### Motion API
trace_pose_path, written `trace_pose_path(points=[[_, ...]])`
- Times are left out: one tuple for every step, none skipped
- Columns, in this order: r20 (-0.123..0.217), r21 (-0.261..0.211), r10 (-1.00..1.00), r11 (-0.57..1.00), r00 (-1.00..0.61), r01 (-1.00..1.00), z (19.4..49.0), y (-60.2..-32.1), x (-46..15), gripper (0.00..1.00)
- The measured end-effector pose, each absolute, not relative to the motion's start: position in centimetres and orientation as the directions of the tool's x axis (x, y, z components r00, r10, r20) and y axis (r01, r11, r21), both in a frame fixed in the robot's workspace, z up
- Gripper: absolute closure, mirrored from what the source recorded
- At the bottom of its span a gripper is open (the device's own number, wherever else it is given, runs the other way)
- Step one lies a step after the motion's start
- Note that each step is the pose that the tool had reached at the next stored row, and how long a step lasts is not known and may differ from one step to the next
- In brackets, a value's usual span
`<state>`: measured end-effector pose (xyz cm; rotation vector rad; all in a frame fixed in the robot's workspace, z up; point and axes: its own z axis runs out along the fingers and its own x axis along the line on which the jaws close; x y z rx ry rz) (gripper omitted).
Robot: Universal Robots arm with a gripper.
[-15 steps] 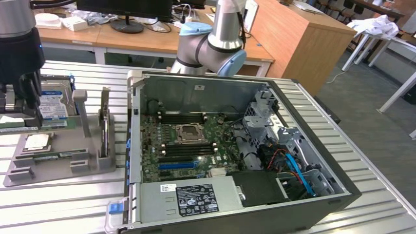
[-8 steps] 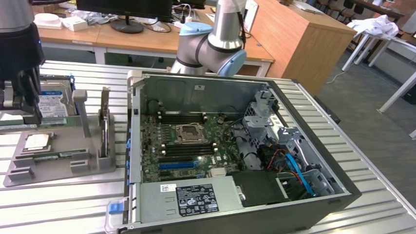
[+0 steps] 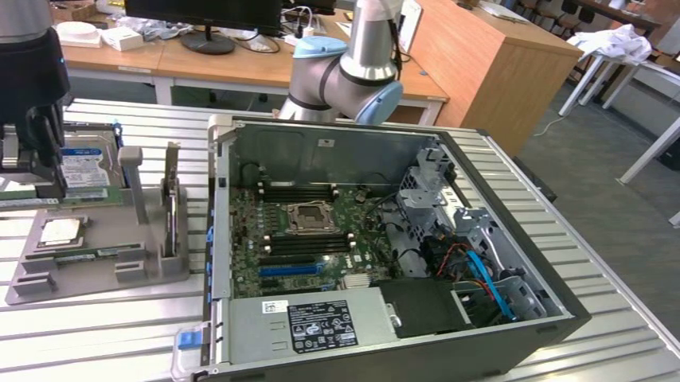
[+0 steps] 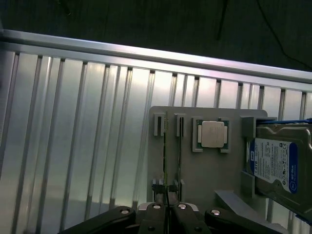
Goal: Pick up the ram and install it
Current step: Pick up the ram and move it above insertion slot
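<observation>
Pinching nearly shut, the black gripper (image 4: 166,215) holds the long thin green ram stick (image 4: 165,156) edge-on at the flat grey tray (image 4: 209,170), with its twin green stick (image 4: 179,156) just beside the gripper.

Saw an open computer case (image 3: 318,147) lying on a slatted metal table (image 4: 73,146), motherboard (image 3: 279,256) exposed, processor socket (image 3: 310,215) mid-board, power supply (image 3: 308,322) along the near edge; beside it, noted a grey holder tray (image 4: 204,180) carrying a blue-labelled hard drive (image 4: 280,163) and a square processor chip (image 4: 212,134); spotted a monitor (image 3: 202,12) behind.
</observation>
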<state>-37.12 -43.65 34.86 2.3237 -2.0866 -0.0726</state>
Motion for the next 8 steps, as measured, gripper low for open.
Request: trace_pose_path(points=[[-0.023, 0.044, -0.994, -0.108, 0.107, -0.993, 34.96, -43.65, -37.12, 0.89], [-0.023, 0.044, -0.994, -0.108, 0.107, -0.993, 35.06, -43.66, -37.12, 0.89], [-0.023, 0.044, -0.994, -0.108, 0.107, -0.993, 35.15, -43.66, -37.12, 0.89], [-0.023, 0.044, -0.994, -0.108, 0.107, -0.993, 35.26, -43.66, -37.12, 0.89], [-0.023, 0.044, -0.994, -0.108, 0.107, -0.993, 35.36, -43.66, -37.12, 0.89], [-0.023, 0.044, -0.994, -0.108, 0.107, -0.993, 35.46, -43.66, -37.12, 0.89], [-0.023, 0.044, -0.994, -0.108, 0.107, -0.993, 35.57, -43.65, -37.12, 0.89], [-0.023, 0.044, -0.994, -0.108, 0.107, -0.993, 35.7, -43.65, -37.12, 0.89]])
